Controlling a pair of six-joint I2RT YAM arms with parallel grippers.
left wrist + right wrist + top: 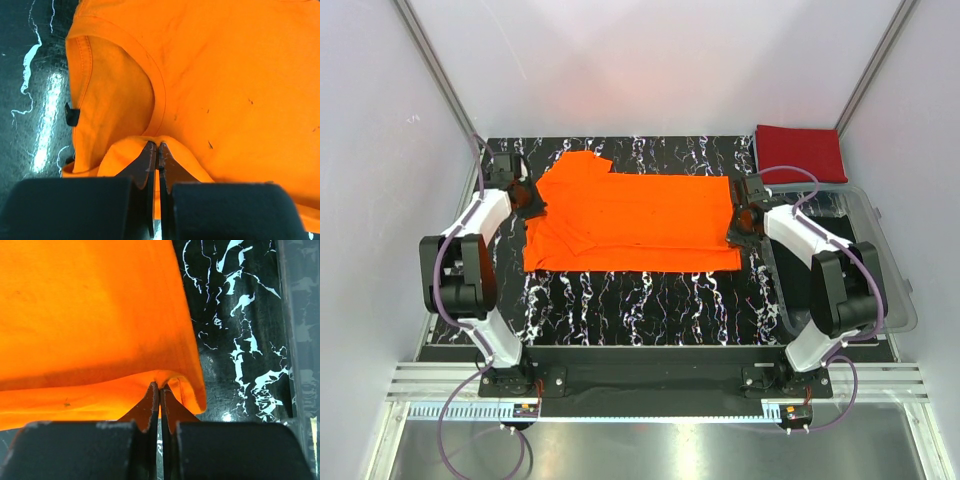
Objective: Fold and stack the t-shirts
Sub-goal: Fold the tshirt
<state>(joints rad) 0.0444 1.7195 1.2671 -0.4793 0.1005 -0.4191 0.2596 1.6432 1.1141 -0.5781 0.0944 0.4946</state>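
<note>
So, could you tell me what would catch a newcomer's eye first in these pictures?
The bright orange t-shirt dominates, spread across the middle of the black marbled table. The left gripper is pinched shut on it near the collar, and the right gripper is shut on a corner at the opposite end. A deep red t-shirt lies folded at the table's far right corner.

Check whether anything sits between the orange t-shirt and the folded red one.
The right gripper does. That gripper and some bare table separate the orange t-shirt from the red t-shirt at the far right corner. The left gripper and right gripper each pinch the orange cloth; the clear bin sits to the side.
</note>
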